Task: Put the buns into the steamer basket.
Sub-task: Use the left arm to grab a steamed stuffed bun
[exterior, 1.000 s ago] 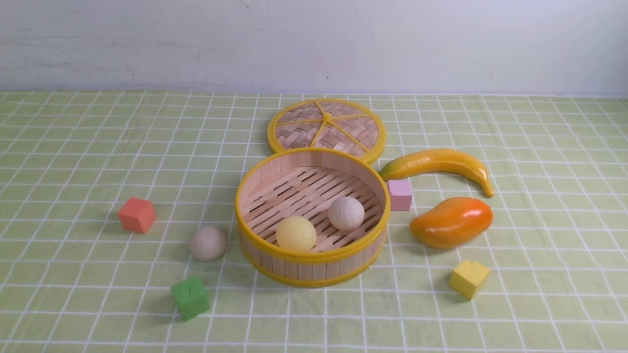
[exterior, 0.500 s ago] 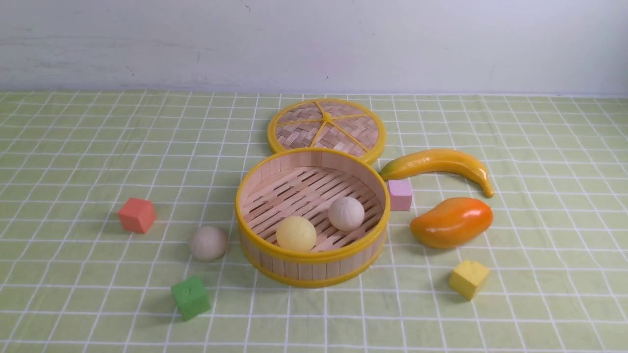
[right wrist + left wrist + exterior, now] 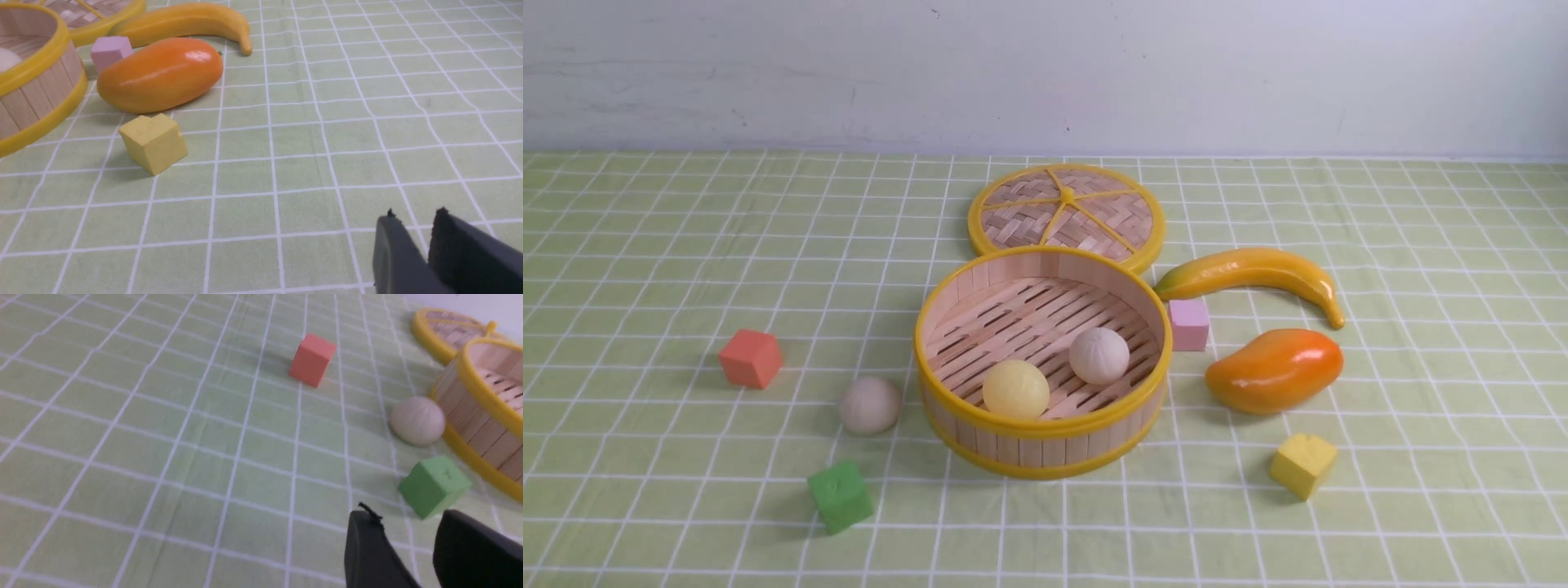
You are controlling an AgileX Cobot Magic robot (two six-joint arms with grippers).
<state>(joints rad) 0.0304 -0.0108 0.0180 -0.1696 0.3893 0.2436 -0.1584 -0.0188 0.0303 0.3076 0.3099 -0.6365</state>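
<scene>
The steamer basket (image 3: 1037, 445) stands mid-table with two buns inside: a smooth pale yellow bun (image 3: 1015, 389) and an off-white pleated bun (image 3: 1099, 355). A third off-white bun (image 3: 870, 404) lies on the cloth just left of the basket, also seen in the left wrist view (image 3: 416, 420) beside the basket wall (image 3: 478, 424). My left gripper (image 3: 408, 516) is open and empty, short of the green cube and that bun. My right gripper (image 3: 414, 214) is open by a narrow gap and empty, over bare cloth well right of the basket (image 3: 41, 102). Neither gripper appears in the front view.
A woven lid (image 3: 1066, 212) lies behind the basket. A banana (image 3: 1250, 273), pink cube (image 3: 1189, 323), mango (image 3: 1274, 369) and yellow cube (image 3: 1303, 464) sit to its right. A red cube (image 3: 751, 358) and green cube (image 3: 840, 495) sit to its left.
</scene>
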